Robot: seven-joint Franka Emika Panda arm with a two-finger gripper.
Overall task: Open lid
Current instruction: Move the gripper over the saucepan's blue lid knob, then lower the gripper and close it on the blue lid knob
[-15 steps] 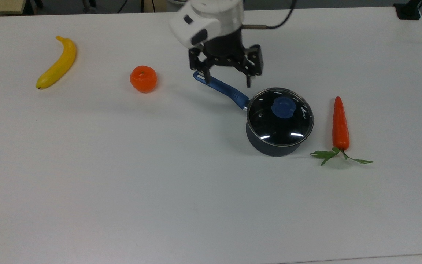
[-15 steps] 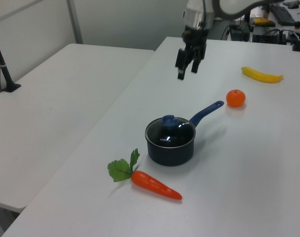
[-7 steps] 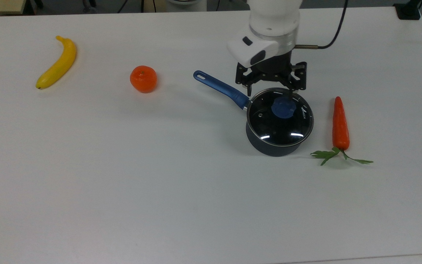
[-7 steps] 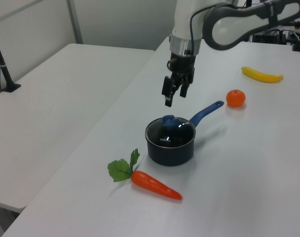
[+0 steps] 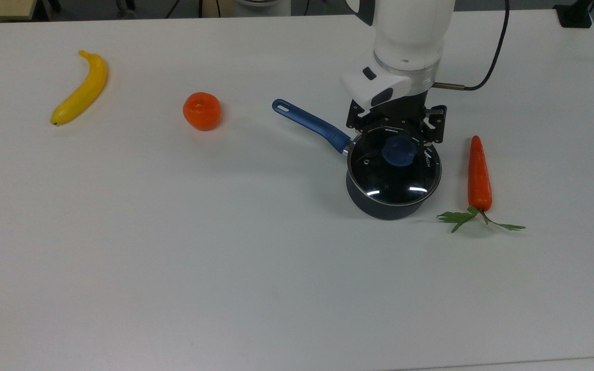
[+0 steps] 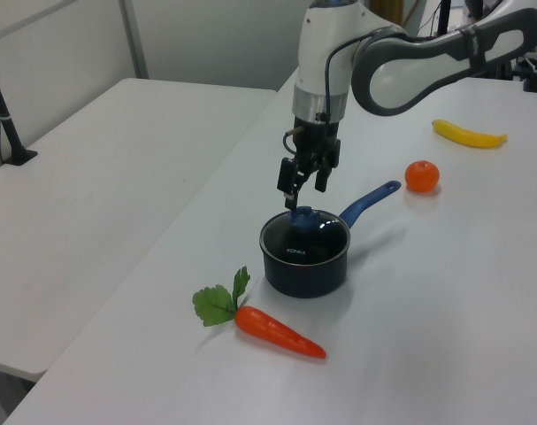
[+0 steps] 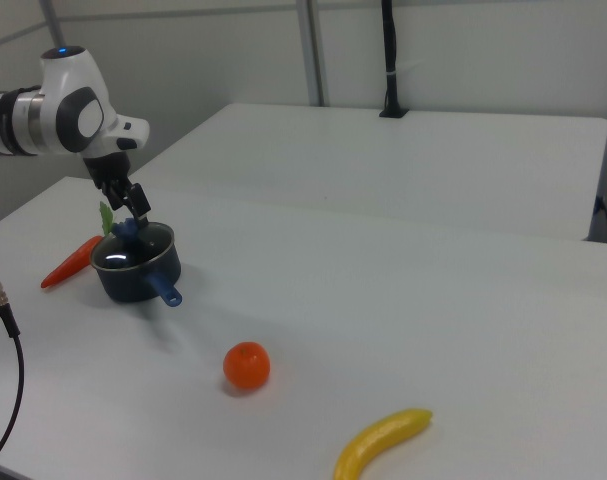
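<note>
Carrot (image 5: 479, 175) beside lidded saucepan (image 5: 387, 201) (orange (image 5: 201, 111) farther).

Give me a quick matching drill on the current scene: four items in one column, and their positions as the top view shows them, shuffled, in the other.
Items:
1. banana
2. lid
3. carrot
4. orange

Positions in the top view:
A. seated on the saucepan, under the gripper
B. far toward the top view's left, alone
C. on the table toward the top view's right of the saucepan, leaves nearest the camera
D. between the banana and the pan's blue handle

Pairs: 1-B, 2-A, 3-C, 4-D
</note>
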